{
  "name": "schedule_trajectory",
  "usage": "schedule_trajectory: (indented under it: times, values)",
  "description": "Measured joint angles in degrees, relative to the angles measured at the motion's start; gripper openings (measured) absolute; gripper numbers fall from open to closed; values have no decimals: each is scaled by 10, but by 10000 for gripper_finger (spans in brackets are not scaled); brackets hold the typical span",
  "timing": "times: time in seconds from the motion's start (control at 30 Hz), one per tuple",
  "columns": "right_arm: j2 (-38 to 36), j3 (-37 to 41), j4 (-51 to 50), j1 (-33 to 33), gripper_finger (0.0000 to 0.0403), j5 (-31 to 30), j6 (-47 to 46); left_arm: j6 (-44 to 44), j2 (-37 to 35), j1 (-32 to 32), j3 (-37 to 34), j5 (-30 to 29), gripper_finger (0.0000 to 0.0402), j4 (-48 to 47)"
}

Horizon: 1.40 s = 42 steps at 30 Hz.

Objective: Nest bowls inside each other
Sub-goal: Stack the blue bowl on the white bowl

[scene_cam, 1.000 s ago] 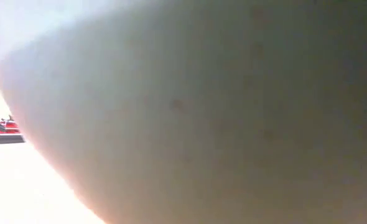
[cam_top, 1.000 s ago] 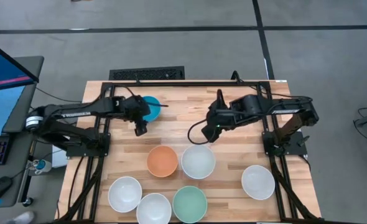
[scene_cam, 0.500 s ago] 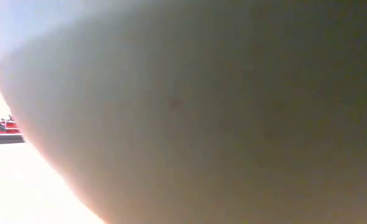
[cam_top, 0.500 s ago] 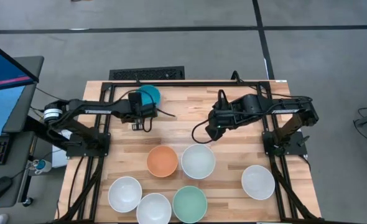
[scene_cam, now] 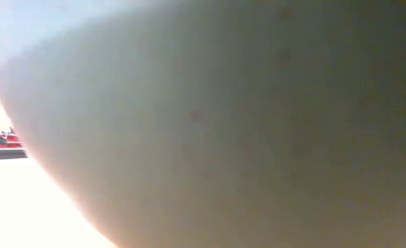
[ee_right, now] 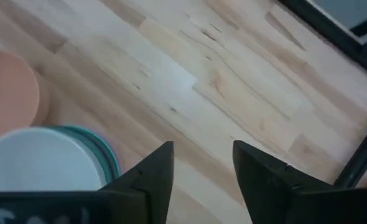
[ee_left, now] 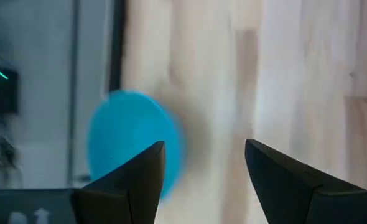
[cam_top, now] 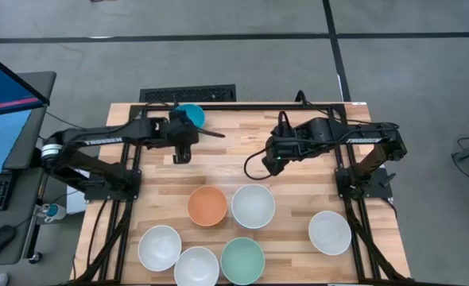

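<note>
A blue bowl [cam_top: 191, 115] lies at the table's far edge, left of middle; in the left wrist view this blue bowl [ee_left: 130, 143] shows blurred. My left gripper [cam_top: 182, 156] [ee_left: 205, 155] hangs open just near of it, holding nothing. My right gripper [cam_top: 271, 163] [ee_right: 202, 155] hangs open over bare wood, far of a white bowl [cam_top: 253, 206]. That white bowl [ee_right: 40, 165] sits inside a turquoise one [ee_right: 106, 152]. An orange bowl [cam_top: 207, 206] stands beside it on the left. Two white bowls [cam_top: 159, 248] [cam_top: 197, 266], a mint green bowl [cam_top: 242, 260] and another white bowl [cam_top: 330, 232] stand near the front edge.
Dark frame rails [cam_top: 242, 106] run along the table's far edge and both sides. A pale bowl wall [scene_cam: 223, 124] fills nearly all of the low view. Bare wood lies between the two grippers and the row of bowls.
My left gripper has rolled about its own line and shifted a little toward the table's far edge, staying open. The blue bowl now lies nearer the far edge than a second ago. My right gripper has hardly moved.
</note>
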<state>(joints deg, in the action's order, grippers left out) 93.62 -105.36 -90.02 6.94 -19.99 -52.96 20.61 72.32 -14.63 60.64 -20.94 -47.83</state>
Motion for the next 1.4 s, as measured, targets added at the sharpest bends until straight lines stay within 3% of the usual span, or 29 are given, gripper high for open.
schedule_trajectory:
  times: [0.1, 0.3, 0.47, 0.63, 0.8, 0.97, 1.03, 1.13, 1.4]
  values:
    - [-9, 0, 0, -3, 176, 4, 46, 21, -12, 0, 10, -14, 215, 57]
    - [-64, 0, 0, -4, 165, 4, 85, -95, -10, 12, 34, -13, 215, 98]
    - [-142, 6, 2, -2, 189, 6, 76, -115, -10, 16, 53, -95, 215, 68]
    - [-236, 51, 0, -31, 225, 2, 41, -45, -10, 27, 57, -127, 215, 71]
    - [-303, 103, -1, -61, 234, 1, 0, -49, -8, 9, 57, -72, 215, 72]
    - [-327, 133, 0, -63, 233, -2, -15, -76, 18, -88, 61, 15, 215, -14]
    - [-330, 142, 0, -63, 233, -6, -15, -48, 41, -134, 61, 70, 215, -36]
    - [-329, 147, 0, -63, 233, -9, -17, 11, 81, -174, 66, 102, 215, -48]
    - [-329, 147, 0, -63, 233, -9, -41, 92, 172, -198, 88, 171, 215, -79]
